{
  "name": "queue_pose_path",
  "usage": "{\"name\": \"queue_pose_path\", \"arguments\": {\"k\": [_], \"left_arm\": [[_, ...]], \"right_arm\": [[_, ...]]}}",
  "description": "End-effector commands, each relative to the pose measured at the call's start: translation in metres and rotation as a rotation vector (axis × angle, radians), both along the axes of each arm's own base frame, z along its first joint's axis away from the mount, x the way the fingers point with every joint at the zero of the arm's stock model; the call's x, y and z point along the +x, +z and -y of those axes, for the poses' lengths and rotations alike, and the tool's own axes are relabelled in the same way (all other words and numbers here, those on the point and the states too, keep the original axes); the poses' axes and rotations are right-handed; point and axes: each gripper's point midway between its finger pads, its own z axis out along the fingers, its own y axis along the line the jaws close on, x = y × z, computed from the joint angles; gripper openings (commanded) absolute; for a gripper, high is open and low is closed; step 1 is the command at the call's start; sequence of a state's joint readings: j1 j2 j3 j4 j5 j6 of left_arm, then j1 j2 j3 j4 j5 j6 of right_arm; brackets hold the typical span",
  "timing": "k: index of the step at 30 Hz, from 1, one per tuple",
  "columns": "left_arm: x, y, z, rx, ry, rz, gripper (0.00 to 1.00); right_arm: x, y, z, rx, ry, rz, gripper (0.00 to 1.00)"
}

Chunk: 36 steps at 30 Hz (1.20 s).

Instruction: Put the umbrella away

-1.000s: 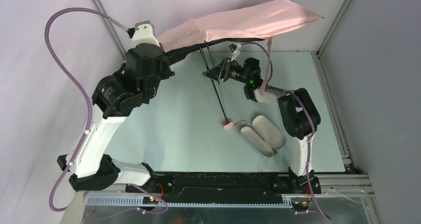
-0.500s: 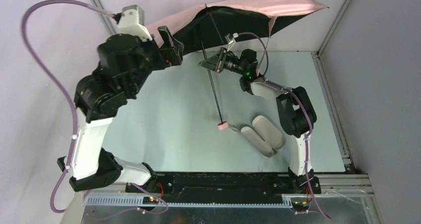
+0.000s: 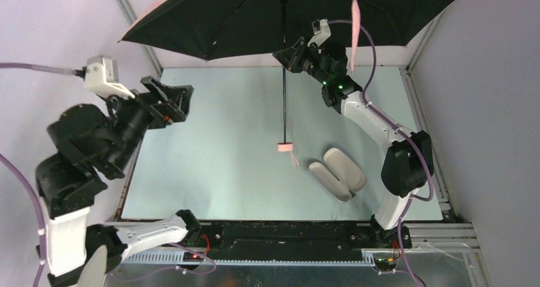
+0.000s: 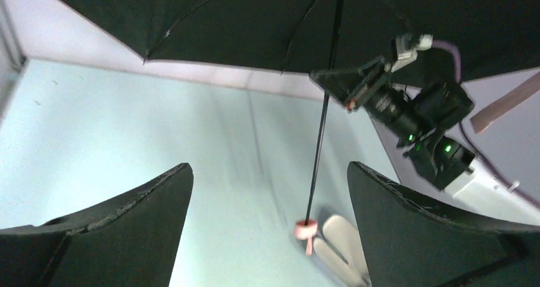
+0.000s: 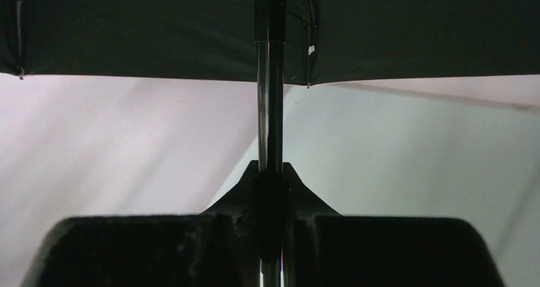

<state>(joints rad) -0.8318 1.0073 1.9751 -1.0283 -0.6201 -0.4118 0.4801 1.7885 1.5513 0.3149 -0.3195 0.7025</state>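
In the overhead view we lose the umbrella at the top edge, its pink outer side almost wholly hidden from us. From the left wrist, the pale case runs off the bottom edge.

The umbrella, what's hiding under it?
Under the open umbrella hangs its thin shaft, pinched by the right gripper and ending in a pink handle. A pale case lies on the table nearby. Whatever is behind the umbrella is covered.

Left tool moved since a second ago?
Yes. The left tool has let go of the umbrella and drawn back from the table's far edge, left and toward the arm bases.
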Motion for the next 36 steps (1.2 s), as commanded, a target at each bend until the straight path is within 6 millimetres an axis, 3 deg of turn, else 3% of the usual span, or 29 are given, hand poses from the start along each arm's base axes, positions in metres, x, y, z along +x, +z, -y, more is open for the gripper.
{"name": "queue_pose_path", "arguments": {"k": [1, 2, 4, 9, 10, 11, 14, 19, 22, 27, 29, 31, 32, 33, 34, 35, 36], "left_arm": [[0.018, -0.064, 0.062, -0.034, -0.141, -0.115, 0.96], [0.023, -0.088, 0.081, -0.056, -0.174, -0.156, 0.96], [0.028, -0.114, 0.103, -0.098, -0.217, -0.179, 0.96], [0.035, -0.141, 0.157, -0.132, -0.343, -0.165, 0.99], [0.038, -0.155, 0.167, -0.111, -0.358, -0.185, 0.99], [0.037, -0.153, 0.178, -0.128, -0.395, -0.168, 0.99], [0.04, -0.175, 0.202, -0.127, -0.439, -0.207, 1.0], [0.037, -0.191, 0.219, -0.188, -0.5, -0.226, 0.98], [0.036, -0.204, 0.221, -0.204, -0.5, -0.245, 0.84], [0.033, -0.22, 0.229, -0.229, -0.526, -0.27, 0.81], [0.035, -0.225, 0.23, -0.224, -0.521, -0.283, 0.71], [0.036, -0.232, 0.232, -0.206, -0.517, -0.306, 0.43], [0.036, -0.235, 0.232, -0.196, -0.514, -0.32, 0.36], [0.036, -0.235, 0.233, -0.193, -0.516, -0.325, 0.2], [0.035, -0.237, 0.233, -0.184, -0.516, -0.34, 0.1], [0.035, -0.235, 0.234, -0.186, -0.518, -0.343, 0.03], [0.034, -0.235, 0.234, -0.196, -0.517, -0.349, 0.01]], "right_arm": [[-0.008, 0.065, 0.03, -0.196, -0.212, 0.188, 0.0], [-0.005, 0.067, 0.037, -0.231, -0.261, 0.203, 0.0], [-0.01, 0.074, 0.047, -0.264, -0.334, 0.207, 0.0], [-0.031, 0.083, 0.067, -0.364, -0.543, 0.159, 0.0], [-0.04, 0.087, 0.063, -0.366, -0.545, 0.156, 0.0], [-0.043, 0.089, 0.066, -0.36, -0.568, 0.144, 0.0], [-0.061, 0.097, 0.061, -0.307, -0.545, 0.135, 0.0], [-0.078, 0.102, 0.056, -0.251, -0.515, 0.117, 0.0], [-0.088, 0.102, 0.056, -0.197, -0.498, 0.081, 0.0], [-0.103, 0.102, 0.047, -0.198, -0.483, 0.078, 0.0], [-0.107, 0.101, 0.043, -0.201, -0.474, 0.074, 0.0], [-0.11, 0.1, 0.042, -0.207, -0.469, 0.072, 0.0], [-0.112, 0.101, 0.041, -0.206, -0.464, 0.074, 0.0], [-0.114, 0.099, 0.04, -0.214, -0.456, 0.074, 0.0], [-0.116, 0.099, 0.038, -0.22, -0.437, 0.08, 0.03], [-0.116, 0.095, 0.038, -0.235, -0.427, 0.087, 0.17], [-0.121, 0.096, 0.035, -0.236, -0.394, 0.095, 0.24]]}}
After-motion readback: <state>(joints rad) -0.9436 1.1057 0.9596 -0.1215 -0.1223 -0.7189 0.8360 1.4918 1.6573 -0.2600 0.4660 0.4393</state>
